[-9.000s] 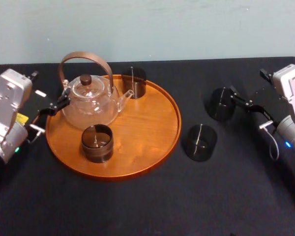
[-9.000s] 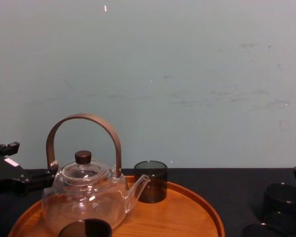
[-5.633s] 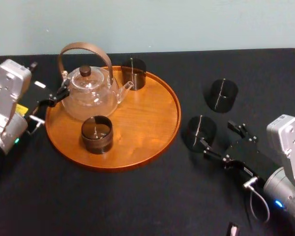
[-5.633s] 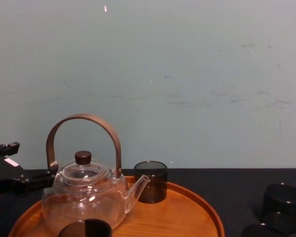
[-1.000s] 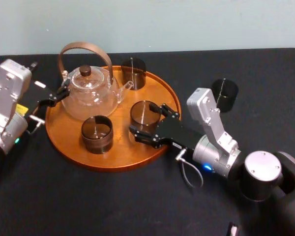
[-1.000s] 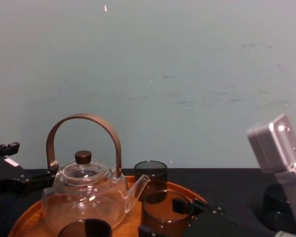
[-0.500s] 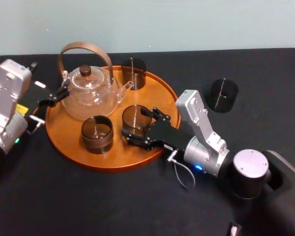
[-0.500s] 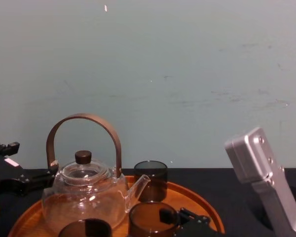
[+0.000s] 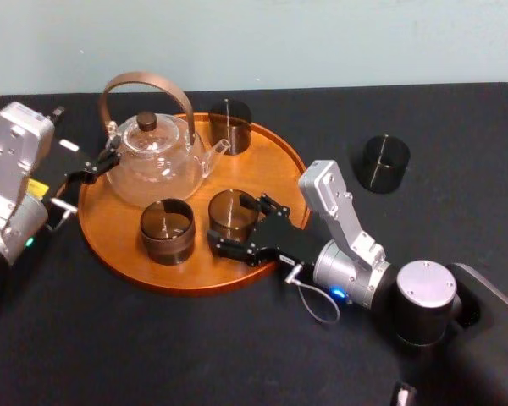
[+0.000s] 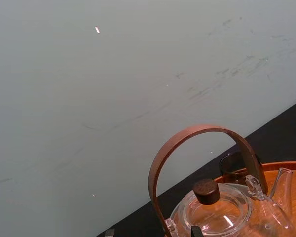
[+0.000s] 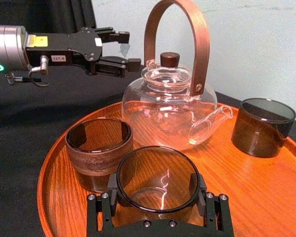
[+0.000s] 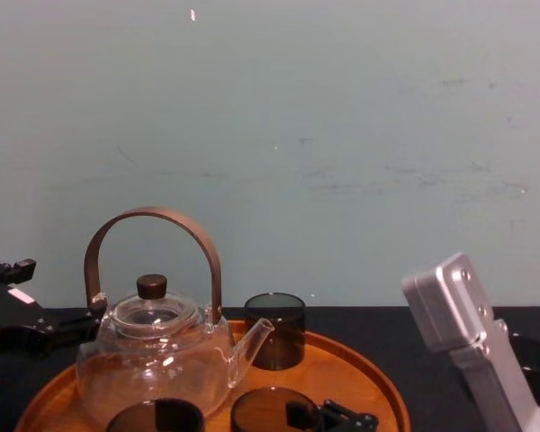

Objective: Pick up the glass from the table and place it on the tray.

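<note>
My right gripper [image 9: 235, 225] is shut on a smoked glass [image 9: 231, 211], its fingers clamping both sides of the glass [image 11: 157, 180]. The glass is held upright, low inside the round wooden tray [image 9: 267, 173], front of centre, next to a wood-sleeved cup [image 9: 167, 230]. I cannot tell whether its base touches the tray floor. In the chest view its rim [image 12: 268, 402] shows just in front of the teapot [image 12: 153, 360]. My left gripper [image 9: 102, 164] stays open at the tray's left edge beside the teapot, holding nothing.
A glass teapot [image 9: 154, 165] with a brown arched handle fills the tray's back left. Another smoked glass [image 9: 229, 123] stands at the tray's back rim. One more dark glass [image 9: 383, 162] stands on the black table [image 9: 195, 347] to the right of the tray.
The right gripper took the glass from the table right of the tray and carried it over the rim. In the last second it moved left and lower. The left arm has not moved.
</note>
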Robot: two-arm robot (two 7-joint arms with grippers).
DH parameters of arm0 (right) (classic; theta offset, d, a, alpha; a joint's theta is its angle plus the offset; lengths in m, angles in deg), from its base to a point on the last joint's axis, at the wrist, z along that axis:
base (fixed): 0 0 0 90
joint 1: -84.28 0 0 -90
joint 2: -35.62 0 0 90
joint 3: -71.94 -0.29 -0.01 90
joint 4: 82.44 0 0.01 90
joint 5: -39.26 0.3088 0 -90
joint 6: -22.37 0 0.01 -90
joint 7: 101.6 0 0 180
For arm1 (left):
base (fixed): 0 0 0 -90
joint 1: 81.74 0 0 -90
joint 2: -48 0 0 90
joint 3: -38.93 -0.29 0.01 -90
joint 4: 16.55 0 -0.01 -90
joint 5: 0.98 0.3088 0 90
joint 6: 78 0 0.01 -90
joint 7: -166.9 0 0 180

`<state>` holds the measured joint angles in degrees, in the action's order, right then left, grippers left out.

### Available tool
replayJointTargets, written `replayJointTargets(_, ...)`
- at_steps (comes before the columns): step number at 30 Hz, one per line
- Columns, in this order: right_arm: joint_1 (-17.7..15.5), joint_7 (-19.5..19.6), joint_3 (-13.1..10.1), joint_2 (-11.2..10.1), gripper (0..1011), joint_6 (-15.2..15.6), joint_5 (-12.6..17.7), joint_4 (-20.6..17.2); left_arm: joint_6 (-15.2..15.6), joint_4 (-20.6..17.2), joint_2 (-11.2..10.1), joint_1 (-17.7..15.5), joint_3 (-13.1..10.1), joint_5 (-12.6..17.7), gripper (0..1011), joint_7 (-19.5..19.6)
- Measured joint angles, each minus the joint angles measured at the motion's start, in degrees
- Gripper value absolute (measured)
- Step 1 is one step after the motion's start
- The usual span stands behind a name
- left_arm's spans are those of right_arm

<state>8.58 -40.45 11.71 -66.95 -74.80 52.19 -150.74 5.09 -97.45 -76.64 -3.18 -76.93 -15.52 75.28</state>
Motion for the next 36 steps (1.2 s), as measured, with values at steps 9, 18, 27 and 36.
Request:
replayJointTargets(9, 0.12, -0.01, 0.11, 0.11, 908, 0.44, 0.12, 0.22, 0.00, 0.00, 0.00, 0.00, 0.00, 0.00, 1001, 0.00)
replayJointTargets(18, 0.10, 0.03, 0.07, 0.08, 908, 0.41, 0.09, 0.18, 0.00, 0.00, 0.00, 0.00, 0.00, 0.00, 1002, 0.00)
replayJointTargets(27, 0.05, 0.07, 0.01, 0.04, 1002, 0.38, 0.07, 0.15, 0.00, 0.00, 0.00, 0.00, 0.00, 0.00, 1001, 0.00)
replayJointTargets(36, -0.62, -0.09, -0.16, -0.66, 1002, 0.82, 0.75, -1.12, 0.00, 0.00, 0.00, 0.00, 0.00, 0.00, 1002, 0.00)
